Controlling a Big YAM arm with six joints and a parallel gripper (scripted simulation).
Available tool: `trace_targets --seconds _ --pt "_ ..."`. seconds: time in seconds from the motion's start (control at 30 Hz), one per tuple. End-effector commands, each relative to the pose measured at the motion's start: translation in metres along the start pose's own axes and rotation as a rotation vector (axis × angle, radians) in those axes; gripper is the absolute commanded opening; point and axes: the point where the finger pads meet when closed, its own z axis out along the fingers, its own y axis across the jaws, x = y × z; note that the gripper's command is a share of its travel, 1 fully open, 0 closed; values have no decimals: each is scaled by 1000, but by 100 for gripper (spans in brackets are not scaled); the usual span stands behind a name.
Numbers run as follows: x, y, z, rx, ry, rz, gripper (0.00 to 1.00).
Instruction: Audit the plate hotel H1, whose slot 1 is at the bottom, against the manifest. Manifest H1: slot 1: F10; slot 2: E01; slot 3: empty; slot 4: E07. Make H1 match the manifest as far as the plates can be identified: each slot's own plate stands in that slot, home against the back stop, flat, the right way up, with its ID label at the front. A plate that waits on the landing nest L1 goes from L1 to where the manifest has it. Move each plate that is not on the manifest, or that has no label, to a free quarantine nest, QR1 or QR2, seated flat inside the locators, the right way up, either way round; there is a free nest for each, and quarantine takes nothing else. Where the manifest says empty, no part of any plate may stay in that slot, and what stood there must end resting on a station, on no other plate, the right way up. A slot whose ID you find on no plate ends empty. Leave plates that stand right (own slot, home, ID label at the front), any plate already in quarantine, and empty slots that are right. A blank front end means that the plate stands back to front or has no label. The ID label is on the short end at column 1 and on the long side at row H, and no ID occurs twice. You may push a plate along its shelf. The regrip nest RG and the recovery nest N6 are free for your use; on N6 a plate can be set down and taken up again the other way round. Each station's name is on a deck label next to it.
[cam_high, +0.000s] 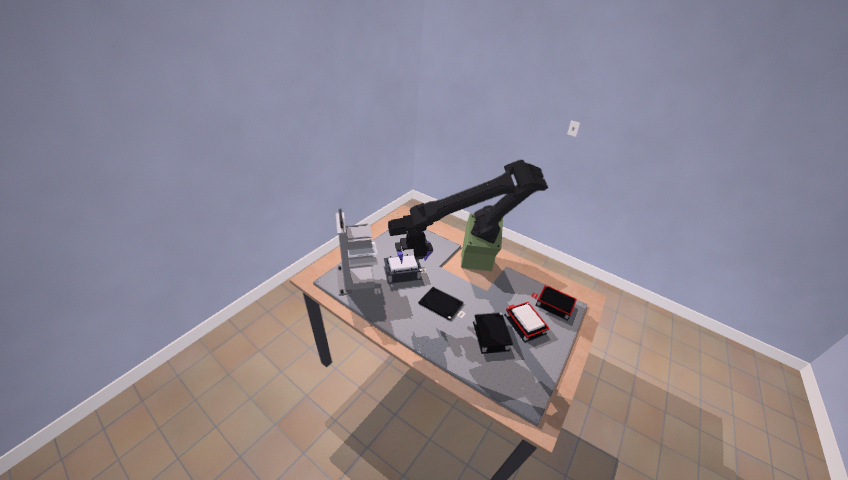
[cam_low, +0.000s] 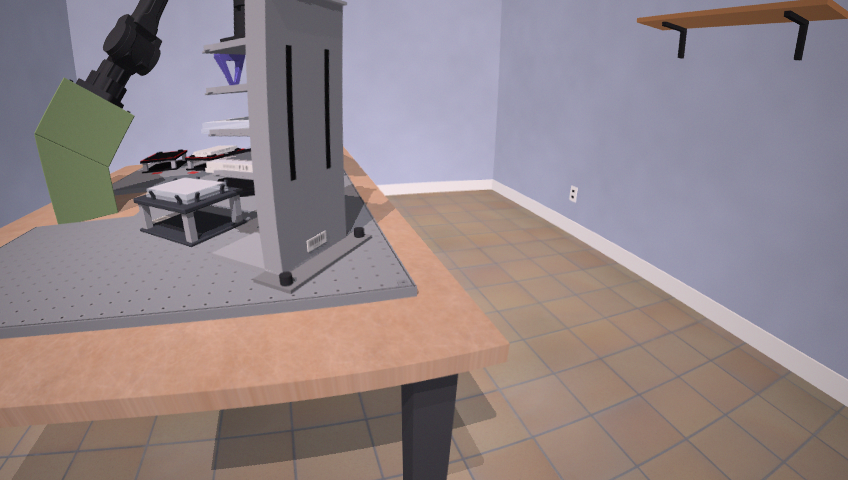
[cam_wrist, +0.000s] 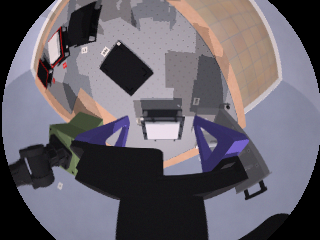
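The grey plate hotel H1 (cam_high: 358, 256) stands at the deck's left end and shows from behind in the exterior view (cam_low: 294, 136). There a white plate (cam_low: 233, 165) lies in its bottom slot and another white plate (cam_low: 226, 126) lies one shelf up; the two upper shelves look bare. A white plate (cam_high: 401, 264) lies flat on a raised black nest beside the hotel and also shows in the wrist view (cam_wrist: 163, 127). My gripper (cam_wrist: 161, 119) (cam_high: 409, 254) is open and empty, hanging above that plate with its purple fingers on either side of it, clear of it.
A flat black nest (cam_high: 440, 302) and a black block nest (cam_high: 492, 331) lie mid-deck. Two red-rimmed quarantine nests stand at the right: one holds a white plate (cam_high: 527, 319), the other (cam_high: 556, 300) is bare. The green arm base (cam_high: 482, 243) stands behind.
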Motion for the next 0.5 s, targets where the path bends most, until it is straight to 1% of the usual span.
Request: trace_targets --seconds 0.0,0.13,0.17,0.2,0.27,0.3,0.47 --pt "-10 -21 -27 65 -4 -40 100" --pt "-10 -21 -37 65 -3 -40 100" --pt "-6 -21 -37 65 -4 -4 100" --pt "5 -15 -25 32 -3 50 100" --pt "17 -6 -17 15 -3 109 100" --pt "22 -3 -16 10 -3 136 100" --pt "38 -5 -17 15 -4 249 100"
